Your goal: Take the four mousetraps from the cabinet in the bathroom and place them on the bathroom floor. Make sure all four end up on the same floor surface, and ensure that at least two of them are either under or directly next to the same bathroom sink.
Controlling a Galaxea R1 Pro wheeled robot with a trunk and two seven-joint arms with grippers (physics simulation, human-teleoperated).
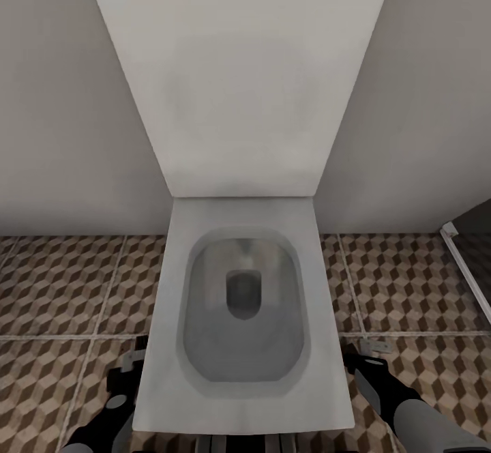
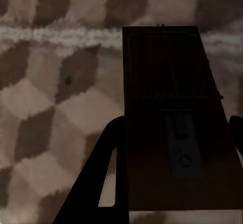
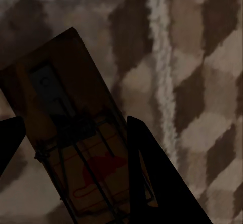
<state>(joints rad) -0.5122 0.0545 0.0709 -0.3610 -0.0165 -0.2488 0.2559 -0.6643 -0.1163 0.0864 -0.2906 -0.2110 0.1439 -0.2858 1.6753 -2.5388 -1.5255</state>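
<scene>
Both hands, left (image 2: 172, 183) and right (image 3: 71, 138), each clamp a mousetrap (image 2: 172, 107) (image 3: 76, 133) over floor (image 1: 61, 282), flanking toilet (image 1: 242, 289).

Head view bright, evenly lit; both wrist views v. dim, blurry, shadowed.

Both arms are cut off at the head view's near edge; each wrist view's mousetrap (image 2: 174, 128) (image 3: 76, 148) is dark and partly cropped.
</scene>
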